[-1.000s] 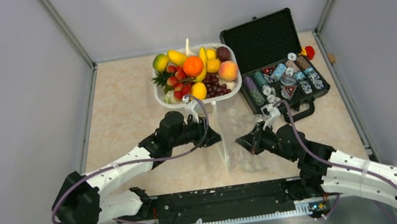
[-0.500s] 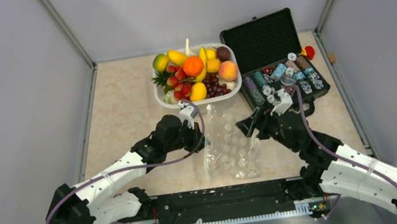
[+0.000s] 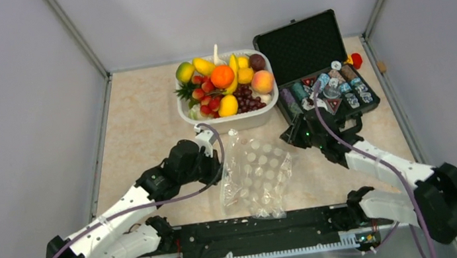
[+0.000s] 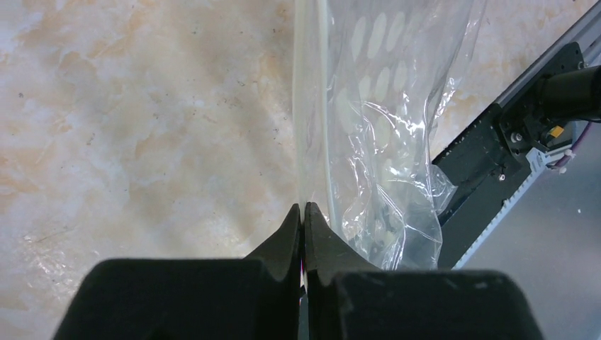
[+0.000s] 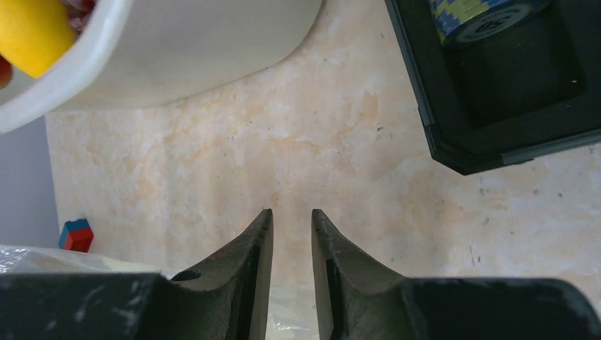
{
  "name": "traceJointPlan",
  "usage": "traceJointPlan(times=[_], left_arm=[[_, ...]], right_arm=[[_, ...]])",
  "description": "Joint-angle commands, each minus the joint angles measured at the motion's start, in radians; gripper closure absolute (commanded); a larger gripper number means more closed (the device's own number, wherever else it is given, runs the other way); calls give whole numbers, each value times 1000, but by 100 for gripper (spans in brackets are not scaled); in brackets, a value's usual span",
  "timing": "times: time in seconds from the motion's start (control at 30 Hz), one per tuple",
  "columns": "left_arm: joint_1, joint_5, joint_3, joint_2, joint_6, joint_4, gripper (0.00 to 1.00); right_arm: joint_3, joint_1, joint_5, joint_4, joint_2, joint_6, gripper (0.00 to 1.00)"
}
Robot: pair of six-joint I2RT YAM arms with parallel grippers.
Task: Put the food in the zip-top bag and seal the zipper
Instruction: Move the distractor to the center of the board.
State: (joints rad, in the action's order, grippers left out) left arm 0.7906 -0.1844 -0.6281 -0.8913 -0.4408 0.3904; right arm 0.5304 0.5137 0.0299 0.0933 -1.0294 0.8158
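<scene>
The clear polka-dot zip-top bag (image 3: 255, 175) lies crumpled on the table in front of the white tub. My left gripper (image 3: 216, 167) is shut on its left edge. In the left wrist view the shut gripper (image 4: 303, 207) pinches the whitish zipper strip (image 4: 310, 106), which runs away from the fingertips, and the bag (image 4: 383, 113) billows to the right. The food (image 3: 222, 76), an orange, strawberries, bananas, a peach and grapes, sits in the tub. My right gripper (image 3: 293, 135) is narrowly open and empty between bag and case, seen over bare table in the right wrist view (image 5: 290, 212).
The white tub (image 3: 238, 122) stands at the back centre; its wall shows in the right wrist view (image 5: 177, 49). An open black case (image 3: 308, 42) of chips (image 3: 334, 91) stands at the back right, with a corner close to the right gripper (image 5: 496, 120). The arm-mount rail (image 3: 253, 232) runs along the near edge.
The right gripper has let go of the bag and moved back toward the black case. The bag, stretched between both grippers earlier, has slumped. The left gripper has drawn back left with its edge.
</scene>
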Motion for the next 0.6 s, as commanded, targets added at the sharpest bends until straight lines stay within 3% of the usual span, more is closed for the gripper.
traceJointPlan(times=[0.0,0.13,0.2,0.43,0.57], left_arm=[[-4,34,-10,10,-13,21,100],[-4,51,-31,8,10,33,100],[-4,54,-42,-1,21,36,100],[-4,39,-65,-34,37,34,100],[-4,35,-71,-40,40,21,100]], right_arm=[[23,-6,-47,-147,-128,16,74],[23,-6,54,-215,-237,37,73],[16,-6,94,-298,-282,10,68],[97,-14,418,-368,-441,-131,65],[141,-130,347,-401,-564,-121,66]])
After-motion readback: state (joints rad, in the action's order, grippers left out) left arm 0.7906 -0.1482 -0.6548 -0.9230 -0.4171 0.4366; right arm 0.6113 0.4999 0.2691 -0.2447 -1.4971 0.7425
